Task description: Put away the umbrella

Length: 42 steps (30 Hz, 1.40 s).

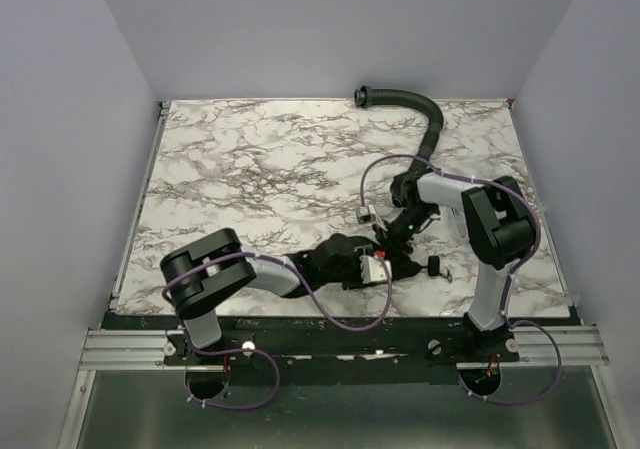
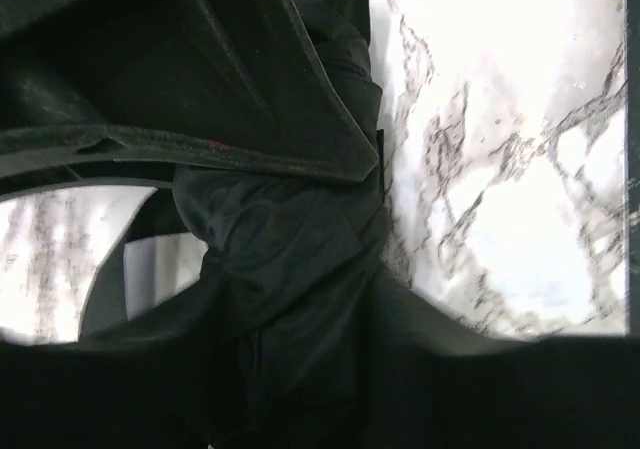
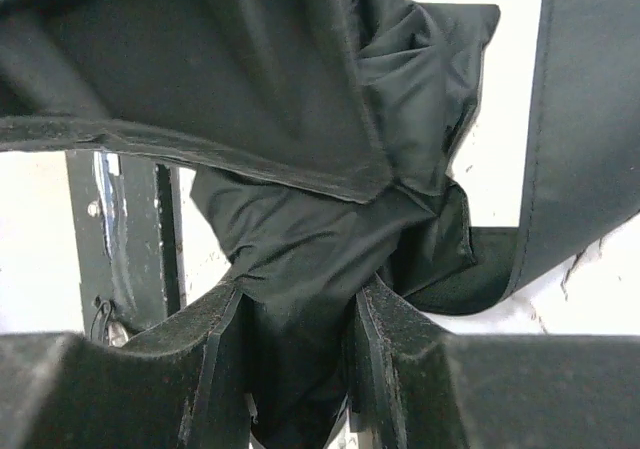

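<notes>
The umbrella (image 1: 335, 264) lies as a crumpled black fabric bundle near the table's front edge, in the middle. My left gripper (image 1: 368, 267) reaches it from the left. In the left wrist view the fabric (image 2: 290, 239) fills the gap of the left gripper (image 2: 300, 309) and touches both dark fingers. My right gripper (image 1: 392, 234) comes down on the bundle from the back right. In the right wrist view the right gripper (image 3: 300, 319) pinches a fold of the umbrella (image 3: 300, 239) between its padded fingers (image 3: 215, 369). A black strap (image 3: 580, 119) hangs on the right.
A curved black ribbed hose (image 1: 420, 109) lies at the back right of the marble table (image 1: 250, 169). A small black knob on a thin rod (image 1: 433, 266) rests just right of the bundle. The metal front rail (image 1: 340, 324) runs close below the umbrella.
</notes>
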Motion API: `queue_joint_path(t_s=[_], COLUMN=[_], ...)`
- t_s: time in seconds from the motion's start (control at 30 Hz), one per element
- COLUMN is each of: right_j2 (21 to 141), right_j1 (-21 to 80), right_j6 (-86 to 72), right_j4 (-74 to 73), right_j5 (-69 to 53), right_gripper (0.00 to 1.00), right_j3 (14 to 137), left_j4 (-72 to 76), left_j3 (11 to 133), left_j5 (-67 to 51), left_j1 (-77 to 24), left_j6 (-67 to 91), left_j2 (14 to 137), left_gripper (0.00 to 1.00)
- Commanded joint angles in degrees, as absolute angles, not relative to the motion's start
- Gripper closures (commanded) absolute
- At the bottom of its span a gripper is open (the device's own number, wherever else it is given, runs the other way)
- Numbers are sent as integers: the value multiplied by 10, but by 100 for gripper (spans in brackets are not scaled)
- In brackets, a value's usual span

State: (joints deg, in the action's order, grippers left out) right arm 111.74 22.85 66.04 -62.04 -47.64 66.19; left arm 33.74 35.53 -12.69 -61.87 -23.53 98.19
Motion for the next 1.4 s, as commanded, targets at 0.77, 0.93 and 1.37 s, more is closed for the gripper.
queue_joint_path(t_s=[0.77, 0.93, 1.37], right_j2=[772, 805, 845], right_j1=[153, 160, 192], right_j6=[978, 993, 955], right_j4=[-417, -378, -351], right_j5=[-462, -448, -344], right_gripper=[0, 0, 58], right_j3=[481, 459, 385], left_j4=[167, 141, 65], left_j3=[389, 419, 480], left_j5=[-443, -465, -478], left_j1=[-463, -457, -434], left_j6=[247, 258, 236], left_j2=[1297, 1327, 1342], left_gripper=[98, 98, 96])
